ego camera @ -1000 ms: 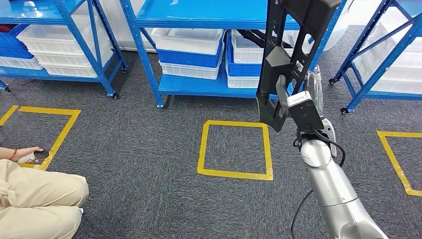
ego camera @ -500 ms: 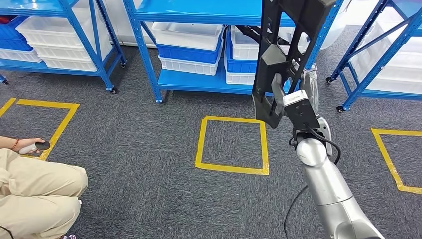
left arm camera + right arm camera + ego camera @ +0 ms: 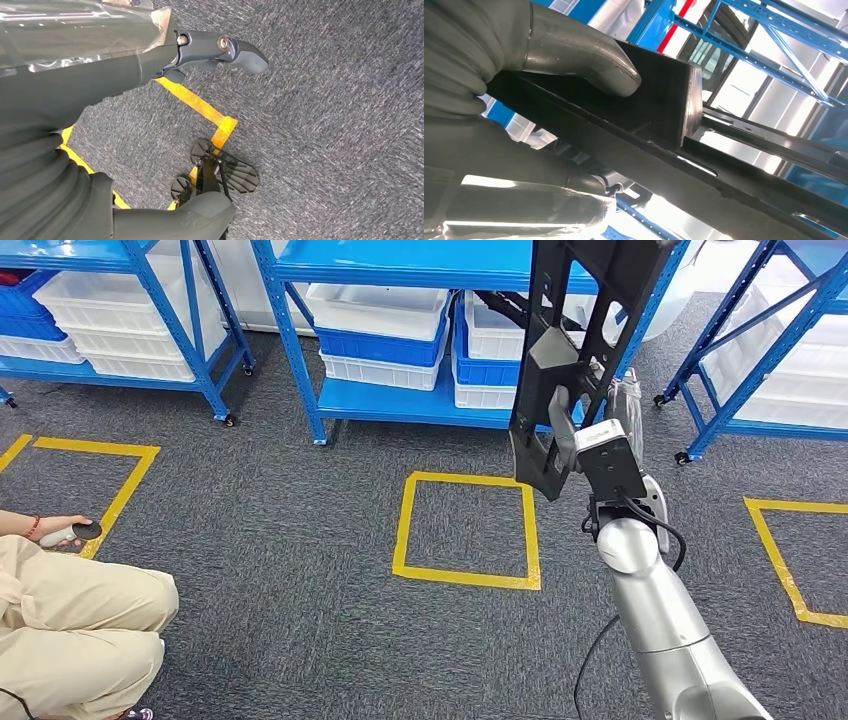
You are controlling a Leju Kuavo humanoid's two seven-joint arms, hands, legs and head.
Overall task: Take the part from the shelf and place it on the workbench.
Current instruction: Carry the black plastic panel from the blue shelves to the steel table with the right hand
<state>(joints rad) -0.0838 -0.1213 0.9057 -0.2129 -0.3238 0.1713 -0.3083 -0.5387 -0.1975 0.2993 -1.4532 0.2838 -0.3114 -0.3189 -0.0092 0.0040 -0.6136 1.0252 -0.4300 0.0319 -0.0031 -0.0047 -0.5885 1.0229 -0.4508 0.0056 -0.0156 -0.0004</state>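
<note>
Meanwhile: Part Carried Clear of the Shelf

Between frames the whole scene shifts slightly, indicating camera motion. The blue shelf [image 3: 400,400] stands behind; no workbench appears. The black part [image 3: 575,350] remains upright, clamped by the right hand [image 3: 560,425]. The left hand [image 3: 220,47] hangs empty, fingers apart.

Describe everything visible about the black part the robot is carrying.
The black part is a long, flat frame with elongated cutouts and a raised block near its lower end; it looks like matte moulded plastic or coated metal. It stands nearly upright, its top running past the picture's upper edge, in front of the blue shelves. The right hand grips its lower section, thumb pressed on it in the right wrist view.
</note>
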